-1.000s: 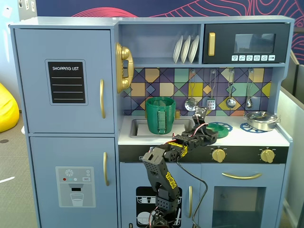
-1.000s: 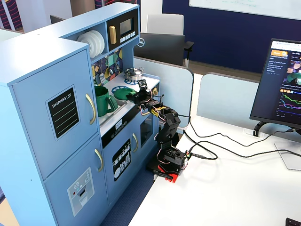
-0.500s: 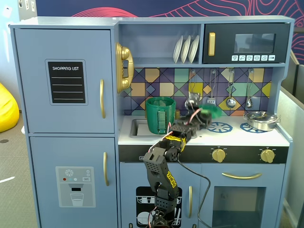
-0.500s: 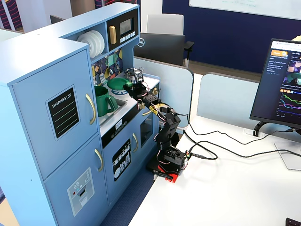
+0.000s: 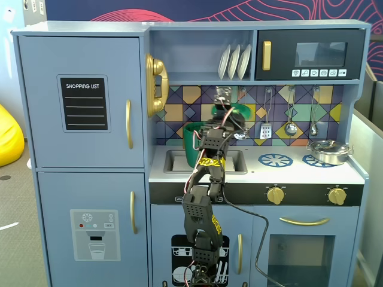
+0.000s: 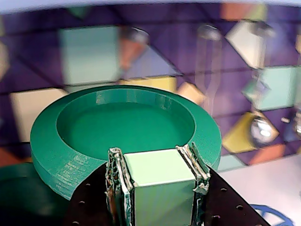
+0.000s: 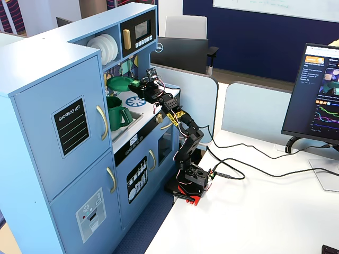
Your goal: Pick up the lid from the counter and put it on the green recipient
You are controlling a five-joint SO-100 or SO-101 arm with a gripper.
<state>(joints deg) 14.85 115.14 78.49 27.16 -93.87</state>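
The lid (image 6: 89,141) is a flat round green disc with a raised rim, held in the air in front of the tiled back wall. My gripper (image 6: 151,153) is shut on its pale green block handle (image 6: 160,183). In a fixed view the lid (image 5: 244,110) hangs above the counter, up and to the right of the tall green pot (image 5: 192,143) standing in the sink. In another fixed view the lid (image 7: 119,82) is above the pot (image 7: 113,110), with the gripper (image 7: 136,84) beside it. The pot's dark rim (image 6: 19,193) shows at the lower left of the wrist view.
A shiny steel pot (image 5: 328,151) sits on the right burner. A blue burner ring (image 5: 275,159) lies on the counter. Utensils (image 5: 290,116) hang on the back wall. A shelf with white plates (image 5: 234,61) is above the lid.
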